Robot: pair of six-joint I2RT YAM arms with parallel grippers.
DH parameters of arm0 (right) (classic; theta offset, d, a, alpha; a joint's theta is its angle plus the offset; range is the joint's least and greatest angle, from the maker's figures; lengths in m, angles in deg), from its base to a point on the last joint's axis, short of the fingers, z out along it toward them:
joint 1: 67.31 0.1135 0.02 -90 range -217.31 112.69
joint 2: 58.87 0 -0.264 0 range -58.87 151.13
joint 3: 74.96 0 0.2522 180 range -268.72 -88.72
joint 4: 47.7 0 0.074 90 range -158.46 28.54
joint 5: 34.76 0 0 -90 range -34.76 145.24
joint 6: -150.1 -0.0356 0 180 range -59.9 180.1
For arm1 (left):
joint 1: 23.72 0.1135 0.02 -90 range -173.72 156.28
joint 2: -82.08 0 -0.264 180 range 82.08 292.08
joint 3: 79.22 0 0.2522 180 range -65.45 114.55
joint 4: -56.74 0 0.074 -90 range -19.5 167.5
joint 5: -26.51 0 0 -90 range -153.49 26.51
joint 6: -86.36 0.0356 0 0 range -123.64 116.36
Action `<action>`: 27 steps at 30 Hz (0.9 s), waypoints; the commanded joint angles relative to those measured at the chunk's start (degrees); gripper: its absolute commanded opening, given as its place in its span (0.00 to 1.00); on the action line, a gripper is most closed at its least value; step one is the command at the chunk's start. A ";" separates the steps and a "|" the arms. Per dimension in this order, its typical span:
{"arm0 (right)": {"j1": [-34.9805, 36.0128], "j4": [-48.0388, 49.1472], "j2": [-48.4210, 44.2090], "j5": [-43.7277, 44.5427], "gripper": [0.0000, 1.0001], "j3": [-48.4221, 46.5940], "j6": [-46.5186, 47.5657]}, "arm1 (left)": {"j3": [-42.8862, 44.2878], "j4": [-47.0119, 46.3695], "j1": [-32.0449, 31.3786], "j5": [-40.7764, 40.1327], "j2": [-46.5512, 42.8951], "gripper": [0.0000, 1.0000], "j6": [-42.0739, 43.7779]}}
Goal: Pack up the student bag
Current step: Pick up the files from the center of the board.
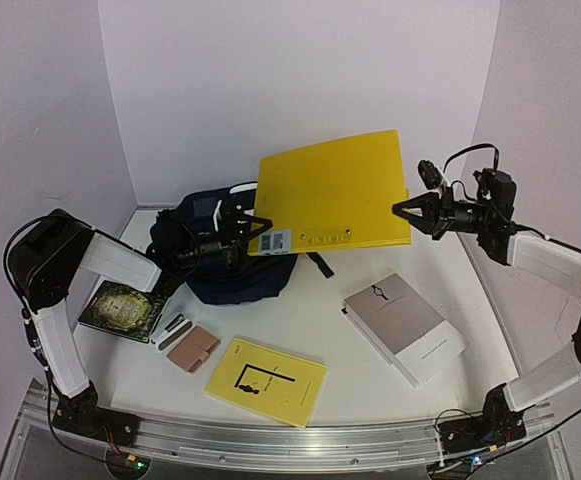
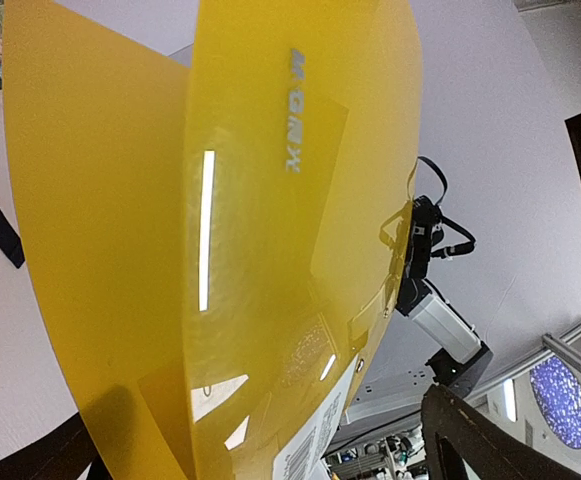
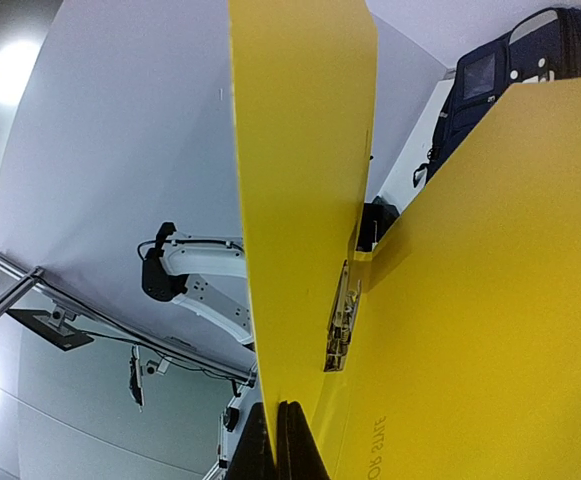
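The student bag (image 1: 240, 280), dark navy with a white patch, lies at the back left of the table; it also shows in the right wrist view (image 3: 490, 80). A large yellow ring binder (image 1: 335, 190) hangs half open above and right of it. My right gripper (image 1: 402, 210) is shut on the edge of one binder cover (image 3: 300, 150), its fingers (image 3: 290, 445) pinching it. My left gripper (image 1: 253, 232) is at the binder's lower left corner, over the bag's top. In the left wrist view the binder (image 2: 270, 250) fills the middle of the frame, and one finger (image 2: 470, 440) stands apart from it.
On the table lie a grey book (image 1: 405, 325) at the right, a yellow book (image 1: 267, 380) near the front, a pink wallet (image 1: 192, 348), a small grey and black item (image 1: 173, 328) and a dark green book (image 1: 120, 308) at the left. Walls close in behind.
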 commanded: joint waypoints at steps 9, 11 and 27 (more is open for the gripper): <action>0.69 3.21 -1.94 -4.79 0.00 0.65 -0.74 | -0.39 -11.10 0.04 4.13 -1.09 0.71 -0.36; 0.68 3.11 -1.75 -4.73 0.00 1.12 -0.90 | -0.46 -11.38 0.03 4.69 -1.41 0.64 -0.16; -0.65 -35.98 5.35 11.95 0.98 -5.77 29.33 | -0.65 -1.76 0.17 9.21 -8.51 0.00 6.68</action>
